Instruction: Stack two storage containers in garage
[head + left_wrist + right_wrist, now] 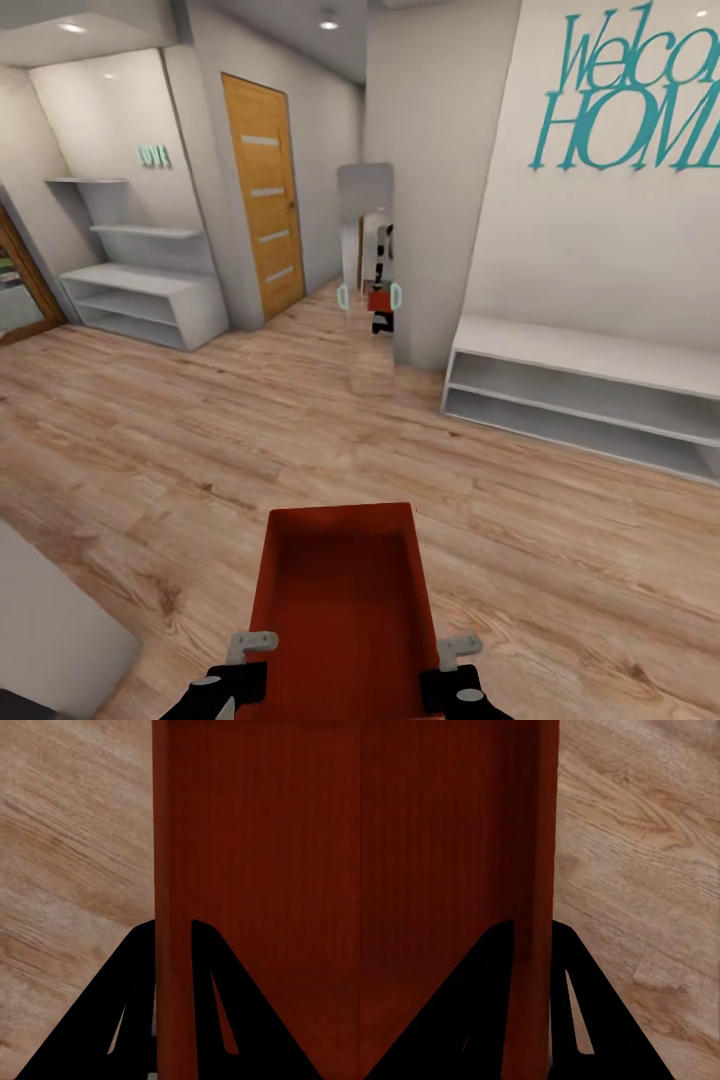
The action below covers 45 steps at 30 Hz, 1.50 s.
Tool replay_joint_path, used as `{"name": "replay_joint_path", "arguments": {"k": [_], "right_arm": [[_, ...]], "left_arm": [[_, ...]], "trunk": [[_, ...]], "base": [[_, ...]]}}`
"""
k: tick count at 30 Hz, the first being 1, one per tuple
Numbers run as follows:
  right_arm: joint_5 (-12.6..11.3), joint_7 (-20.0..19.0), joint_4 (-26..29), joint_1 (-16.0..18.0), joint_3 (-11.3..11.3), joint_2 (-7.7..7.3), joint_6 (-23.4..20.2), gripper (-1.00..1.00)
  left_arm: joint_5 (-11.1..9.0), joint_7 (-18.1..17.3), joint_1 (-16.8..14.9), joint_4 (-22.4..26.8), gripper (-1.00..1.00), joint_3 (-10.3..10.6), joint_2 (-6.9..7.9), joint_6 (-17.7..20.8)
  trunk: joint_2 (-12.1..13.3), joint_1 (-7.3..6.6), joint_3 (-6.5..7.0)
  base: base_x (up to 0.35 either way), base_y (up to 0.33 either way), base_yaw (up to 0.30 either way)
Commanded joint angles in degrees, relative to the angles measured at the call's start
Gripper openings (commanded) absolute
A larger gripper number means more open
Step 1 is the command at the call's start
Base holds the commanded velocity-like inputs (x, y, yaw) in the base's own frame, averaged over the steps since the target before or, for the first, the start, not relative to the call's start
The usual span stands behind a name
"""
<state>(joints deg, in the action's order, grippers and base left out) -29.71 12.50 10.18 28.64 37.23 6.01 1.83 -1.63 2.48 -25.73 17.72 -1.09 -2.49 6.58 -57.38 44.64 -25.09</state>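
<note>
The orange-red storage container point(345, 600) was carried above the wood floor point(150, 440), its thin side walls pinched by left hand point(252, 645) and right hand point(457, 652); judged rigid, light, likely slippery at the rims.

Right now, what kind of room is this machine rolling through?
Probably a home's entrance hall: teal "Welcome HOME" wall lettering, a low white open shelf bench beneath it, and an orange wooden door, all on light wood plank flooring.
</note>
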Motion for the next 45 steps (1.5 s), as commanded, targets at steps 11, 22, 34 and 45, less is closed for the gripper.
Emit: {"name": "replay_joint_path", "arguments": {"k": [11, 22, 34, 45], "right_arm": [[-1.1, 0.3, -0.6, 0.0, -0.5, -1.08, 0.3, -1.0], [-1.1, 0.3, -0.6, 0.0, -0.5, -1.08, 0.3, -1.0], [-1.1, 0.3, -0.6, 0.0, -0.5, -1.08, 0.3, -1.0], [-1.1, 0.3, -0.6, 0.0, -0.5, -1.08, 0.3, -1.0]], "left_arm": [[0.7, 0.6, 0.0, 0.3, -1.0, -0.1, 0.03, 0.4], [0.7, 0.6, 0.0, 0.3, -1.0, -0.1, 0.03, 0.4], [0.7, 0.6, 0.0, 0.3, -1.0, -0.1, 0.03, 0.4], [0.7, 0.6, 0.0, 0.3, -1.0, -0.1, 0.03, 0.4]], "trunk": [[0.0, 0.04, -0.06], [0.0, 0.04, -0.06], [0.0, 0.04, -0.06], [0.0, 0.04, -0.06]], "base": [[0.325, 0.0, 0.264], [0.325, 0.0, 0.171], [0.325, 0.0, 0.002], [0.325, 0.0, 0.101]]}}
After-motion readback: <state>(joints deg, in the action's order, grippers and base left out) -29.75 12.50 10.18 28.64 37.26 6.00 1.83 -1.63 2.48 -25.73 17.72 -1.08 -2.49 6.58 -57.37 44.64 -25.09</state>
